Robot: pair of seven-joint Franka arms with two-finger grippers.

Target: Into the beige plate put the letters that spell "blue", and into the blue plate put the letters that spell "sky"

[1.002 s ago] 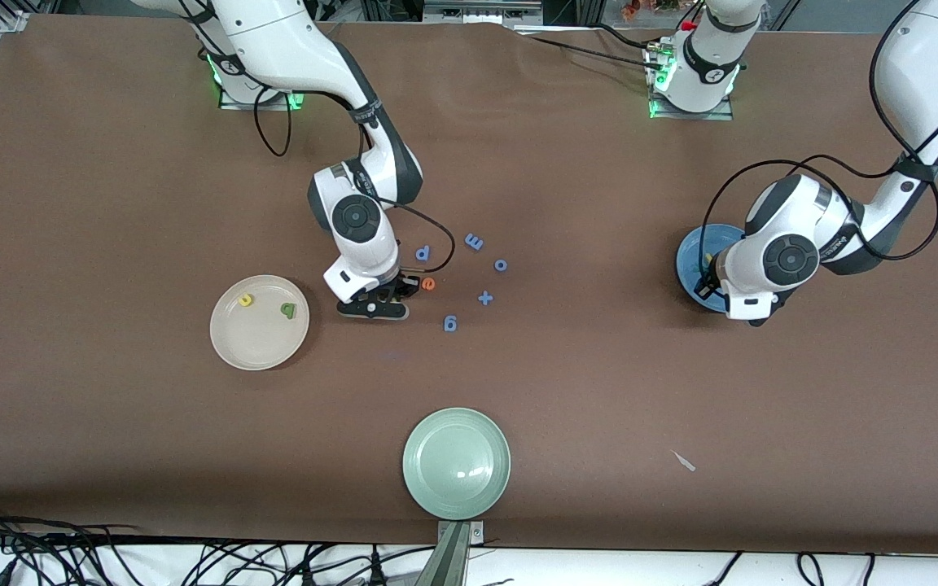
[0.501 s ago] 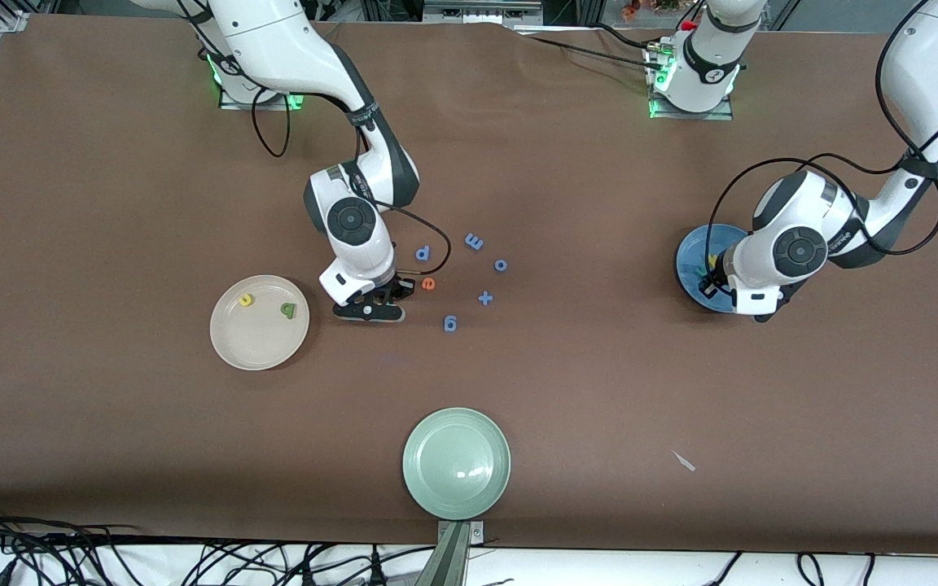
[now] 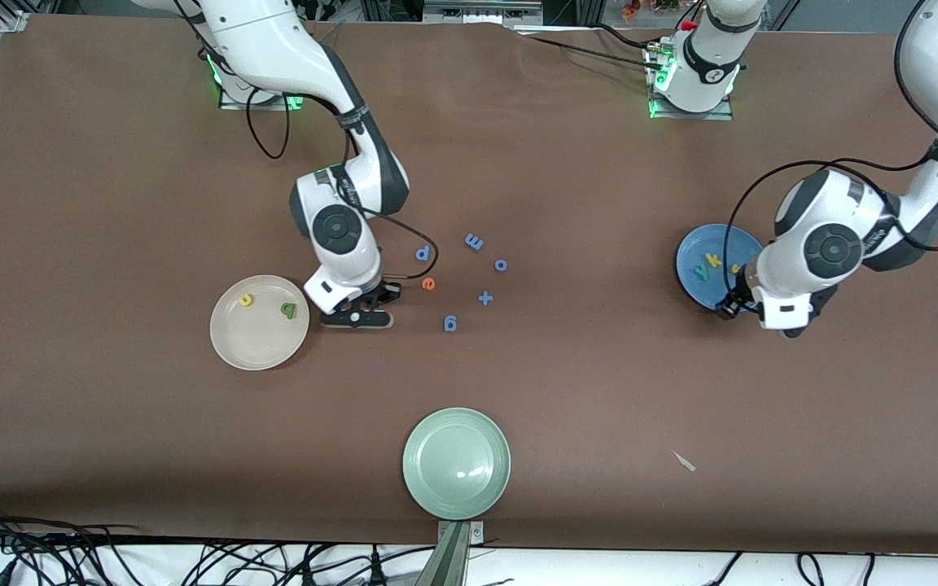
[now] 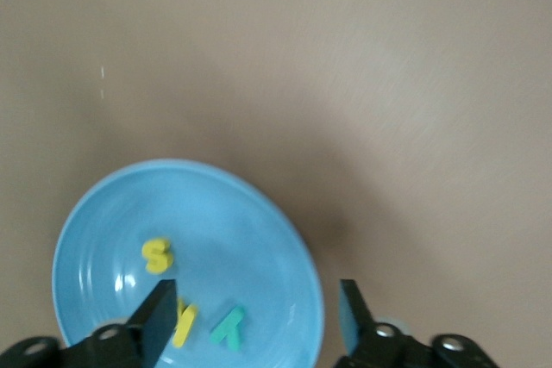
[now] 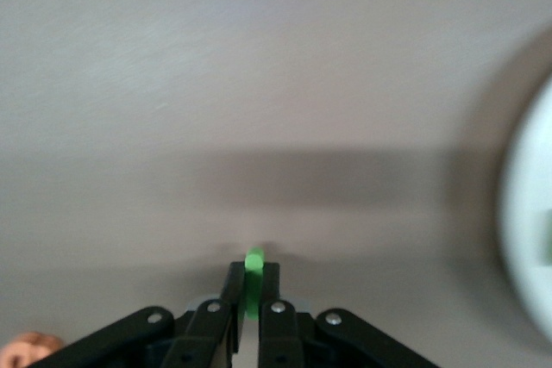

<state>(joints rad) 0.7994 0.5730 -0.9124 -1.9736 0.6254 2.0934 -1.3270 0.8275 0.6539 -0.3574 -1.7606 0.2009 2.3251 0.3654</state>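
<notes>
Thin green bar l [image 5: 254, 282]: pinched upright between the closed fingers of the right gripper [image 3: 365, 305], which sits low over the tabletop [image 3: 599, 391] between the beige plate [image 3: 229, 346] and the orange e [image 3: 428, 284].

Beige plate, toward the right arm's end: holds yellow u [image 3: 246, 300] and dark green b [image 3: 289, 309], apart from each other.

Orange e lies on the tabletop just beside the right gripper, among scattered blue letters [image 3: 474, 242] and a blue plus sign [image 3: 485, 299].

Blue plate [image 3: 693, 277], toward the left arm's end: holds teal y [image 3: 703, 273], yellow k [image 3: 713, 260] and yellow s [image 3: 734, 268], all close together.

Left gripper [image 4: 254, 321]: fingers spread wide, nothing between them, above the blue plate's edge nearer the front camera.

Pale green plate [image 3: 436, 488] sits nearest the front camera, mid-tabletop.
</notes>
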